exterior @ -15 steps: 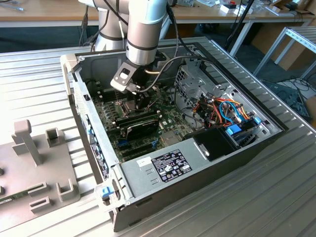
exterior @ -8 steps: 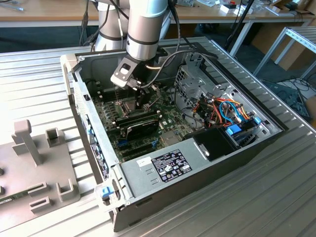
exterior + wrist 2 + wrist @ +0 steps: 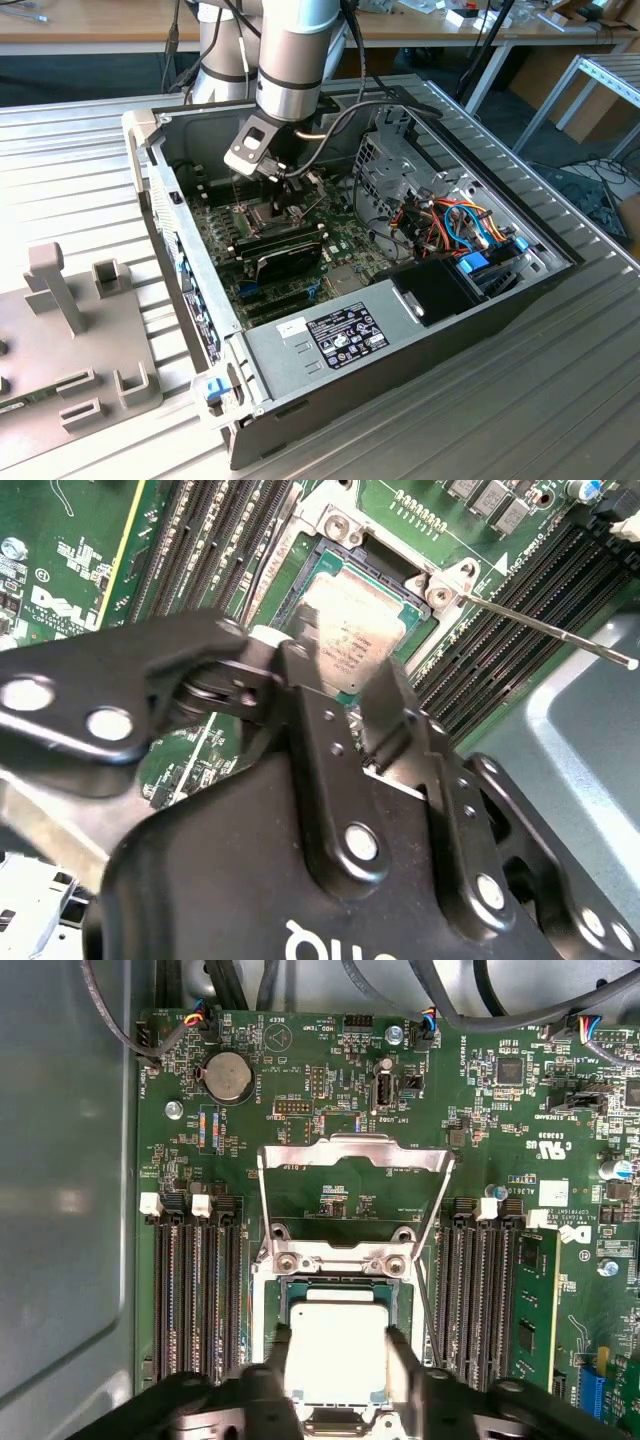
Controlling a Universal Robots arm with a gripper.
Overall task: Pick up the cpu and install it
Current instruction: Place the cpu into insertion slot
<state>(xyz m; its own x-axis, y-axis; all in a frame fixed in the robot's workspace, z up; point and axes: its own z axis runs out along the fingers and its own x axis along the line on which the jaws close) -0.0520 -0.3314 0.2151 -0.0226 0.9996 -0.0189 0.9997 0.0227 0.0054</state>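
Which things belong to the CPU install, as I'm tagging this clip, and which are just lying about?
Job in hand:
cpu, at the open socket
gripper, right over it
hinged socket frame, swung up

Lying about:
coin cell battery
memory slots
power supply
bundled cables

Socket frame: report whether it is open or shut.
Open. In the first wrist view the socket frame is swung back, leaving the cpu uncovered.

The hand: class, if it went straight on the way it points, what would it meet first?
The hand would meet the chip in the open socket, straight ahead; the gap between them is hard to judge.
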